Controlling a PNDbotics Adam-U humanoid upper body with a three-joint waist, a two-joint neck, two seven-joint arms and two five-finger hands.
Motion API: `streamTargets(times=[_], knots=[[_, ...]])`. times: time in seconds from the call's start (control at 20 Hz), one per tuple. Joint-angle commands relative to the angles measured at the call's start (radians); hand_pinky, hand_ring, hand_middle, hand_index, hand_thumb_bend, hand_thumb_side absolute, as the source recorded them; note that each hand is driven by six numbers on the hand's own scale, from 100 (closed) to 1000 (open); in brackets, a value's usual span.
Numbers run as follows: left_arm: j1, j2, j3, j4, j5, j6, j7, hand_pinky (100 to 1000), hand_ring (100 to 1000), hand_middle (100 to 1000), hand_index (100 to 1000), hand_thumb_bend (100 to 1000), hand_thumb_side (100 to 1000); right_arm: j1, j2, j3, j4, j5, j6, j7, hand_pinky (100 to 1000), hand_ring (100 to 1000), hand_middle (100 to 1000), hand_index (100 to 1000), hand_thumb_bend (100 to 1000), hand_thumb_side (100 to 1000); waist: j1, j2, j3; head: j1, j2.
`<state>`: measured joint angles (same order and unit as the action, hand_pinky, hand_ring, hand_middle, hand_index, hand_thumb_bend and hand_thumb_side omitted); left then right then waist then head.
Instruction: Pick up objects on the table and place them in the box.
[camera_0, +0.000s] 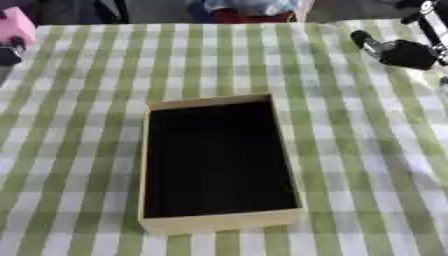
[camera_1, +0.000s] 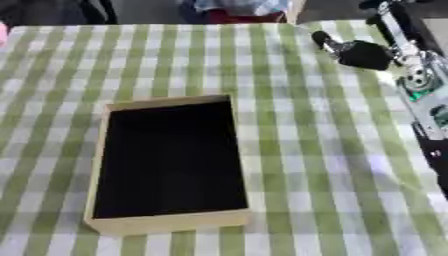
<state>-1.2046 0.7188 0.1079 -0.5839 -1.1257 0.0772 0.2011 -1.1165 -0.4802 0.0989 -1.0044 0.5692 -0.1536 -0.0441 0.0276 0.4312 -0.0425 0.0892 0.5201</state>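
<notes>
Left eye view shows the box (camera_0: 219, 220) sitting mid-table on the green-and-white checked cloth (camera_0: 367, 165), open top, dark interior, nothing visible inside it. My right hand (camera_1: 354, 51) is up at the far right of the table, black, seemingly hovering over or resting on the cloth; I can't tell whether the fingers are curled or straight, or whether anything is under them. Right arm (camera_1: 420, 80) runs down the right edge in the right eye view, mostly cut off. At the far left edge there's a pink object (camera_0: 17, 27) with something black (camera_0: 9, 54) right against it. That black bit is my left hand on the object, but it's clipped by the frame, so I can't say how the fingers are set. My read: this is early on, nothing boxed yet, with the pink thing already held up in my left hand. The pink thing is the only candidate item I can see, and it's well apart from the box. Next move, I reckon, calls for carrying the pink thing over the near-centre opening and releasing inside the walls.
</notes>
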Motion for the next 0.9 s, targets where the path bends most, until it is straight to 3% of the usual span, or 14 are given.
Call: streamTargets(times=[0.05, 0.45, 0.9], knots=[[-0.011, 0.017, -0.01, -0.021, 0.018, -0.022, -0.012, 559, 375, 304, 393, 209, 100, -0.01, -0.033, -0.005, -0.003, 0.002, -0.004, 0.004, 745, 860, 859, 929, 483, 564, 0.007, -0.052, 0.004, 0.005, 0.013], [0.001, -0.039, -0.052, -0.065, 0.061, -0.09, -0.044, 560, 372, 301, 387, 192, 100, 0.011, -0.027, 0.004, 0.02, 0.006, -0.012, 0.019, 748, 862, 861, 931, 478, 570, 0.01, -0.147, 0.016, -0.012, 0.049], [0.036, -0.096, -0.191, -0.246, 0.151, -0.23, -0.12, 570, 375, 302, 391, 204, 100, 0.039, -0.04, -0.009, 0.042, -0.014, -0.005, 0.012, 747, 861, 860, 931, 479, 574, 0.008, -0.232, 0.023, -0.062, 0.107]])
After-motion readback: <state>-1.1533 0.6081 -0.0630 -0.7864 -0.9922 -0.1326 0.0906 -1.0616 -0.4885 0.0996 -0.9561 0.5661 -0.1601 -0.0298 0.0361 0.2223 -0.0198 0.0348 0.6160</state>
